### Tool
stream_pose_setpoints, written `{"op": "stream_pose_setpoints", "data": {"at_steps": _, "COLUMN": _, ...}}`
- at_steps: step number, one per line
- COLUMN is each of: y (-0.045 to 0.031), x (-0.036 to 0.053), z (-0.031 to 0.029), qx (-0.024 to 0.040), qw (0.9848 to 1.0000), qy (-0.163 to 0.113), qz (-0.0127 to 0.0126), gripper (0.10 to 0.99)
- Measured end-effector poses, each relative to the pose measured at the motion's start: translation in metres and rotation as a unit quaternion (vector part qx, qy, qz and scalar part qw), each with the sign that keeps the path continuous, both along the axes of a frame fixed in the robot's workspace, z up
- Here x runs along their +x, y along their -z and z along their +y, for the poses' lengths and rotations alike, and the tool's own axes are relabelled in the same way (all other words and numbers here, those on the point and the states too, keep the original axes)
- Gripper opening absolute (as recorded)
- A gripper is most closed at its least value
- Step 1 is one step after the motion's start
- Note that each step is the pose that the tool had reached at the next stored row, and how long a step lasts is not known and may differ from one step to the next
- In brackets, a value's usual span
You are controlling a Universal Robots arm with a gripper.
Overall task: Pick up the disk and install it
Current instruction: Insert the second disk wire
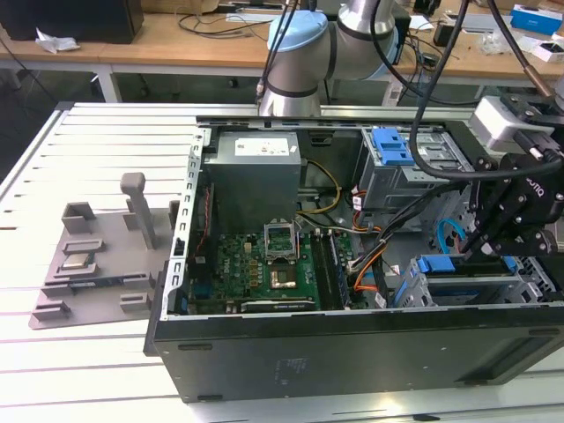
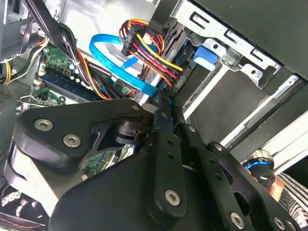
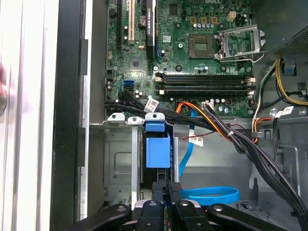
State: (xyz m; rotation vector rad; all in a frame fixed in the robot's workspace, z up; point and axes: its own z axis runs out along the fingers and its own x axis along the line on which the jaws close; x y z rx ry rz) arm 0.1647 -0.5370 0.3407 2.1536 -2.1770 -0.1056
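The disk (image 1: 467, 285) stands on edge in the lower drive cage at the exterior view's right, inside the open computer case. Its blue frame (image 1: 403, 292) shows at the end nearer the motherboard. My gripper (image 1: 483, 249) hangs just above that cage, beside the small blue latch (image 1: 434, 263). In both wrist views the two black fingers (image 3: 161, 188) stand pressed close together with something thin between them. Their tips (image 2: 162, 103) sit at the cage's edge, just short of the blue latch (image 3: 158, 151). Most of the disk is hidden by the cage.
Orange, red and black cable bundles (image 2: 144, 43) and a blue flat cable (image 3: 211, 195) run close to the fingers. The motherboard (image 1: 264, 269) fills the case's middle. A second cage with a blue latch (image 1: 392, 145) stands behind. A grey fixture (image 1: 97, 256) sits outside on the table.
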Motion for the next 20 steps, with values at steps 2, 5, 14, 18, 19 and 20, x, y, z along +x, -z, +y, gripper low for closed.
{"op": "stream_pose_setpoints", "data": {"at_steps": 2, "y": 0.0, "x": -0.0001, "z": -0.0004, "qx": 0.0, "qw": 1.0, "qy": 0.0, "qz": 0.0, "gripper": 0.161}}
{"op": "stream_pose_setpoints", "data": {"at_steps": 5, "y": 0.0, "x": 0.0, "z": -0.0008, "qx": 0.0, "qw": 1.0, "qy": 0.0, "qz": 0.0, "gripper": 0.169}}
{"op": "stream_pose_setpoints", "data": {"at_steps": 14, "y": -0.0305, "x": -0.0001, "z": 0.0064, "qx": -0.0001, "qw": 1.0, "qy": 0.0, "qz": 0.0, "gripper": 0.106}}
{"op": "stream_pose_setpoints", "data": {"at_steps": 18, "y": -0.0394, "x": -0.0001, "z": 0.0066, "qx": -0.0001, "qw": 1.0, "qy": 0.0, "qz": 0.0, "gripper": 0.106}}
{"op": "stream_pose_setpoints", "data": {"at_steps": 19, "y": -0.0403, "x": 0.0, "z": 0.0066, "qx": 0.0, "qw": 1.0, "qy": 0.0, "qz": 0.0, "gripper": 0.106}}
{"op": "stream_pose_setpoints", "data": {"at_steps": 20, "y": -0.0403, "x": 0.0, "z": 0.0066, "qx": 0.0002, "qw": 1.0, "qy": 0.0, "qz": 0.0, "gripper": 0.106}}
